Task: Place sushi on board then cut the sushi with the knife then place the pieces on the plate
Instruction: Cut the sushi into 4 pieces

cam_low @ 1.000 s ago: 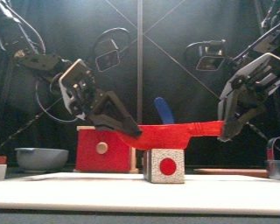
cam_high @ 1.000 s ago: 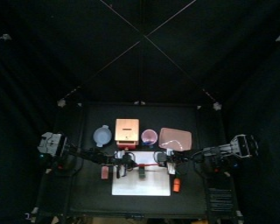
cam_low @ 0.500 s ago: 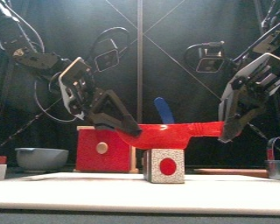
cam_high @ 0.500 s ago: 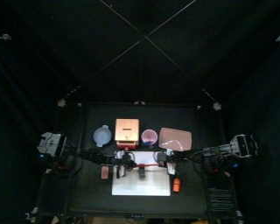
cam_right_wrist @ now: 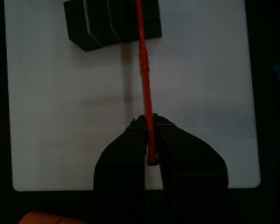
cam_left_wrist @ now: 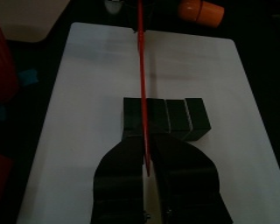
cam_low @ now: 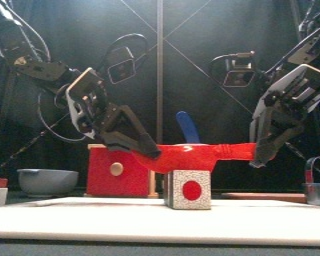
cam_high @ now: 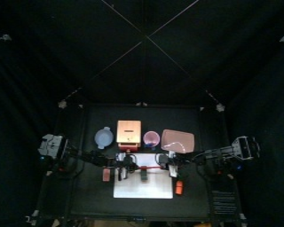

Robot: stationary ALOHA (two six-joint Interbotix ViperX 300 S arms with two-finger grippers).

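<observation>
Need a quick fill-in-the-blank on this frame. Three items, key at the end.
1. The red knife is held level ____ the sushi roll, touching it.
2. The left gripper and the right gripper are both ____ on the red knife, one at each end.
3. The sushi roll rests on the white ____.
Missing words: on; shut; board.
</observation>
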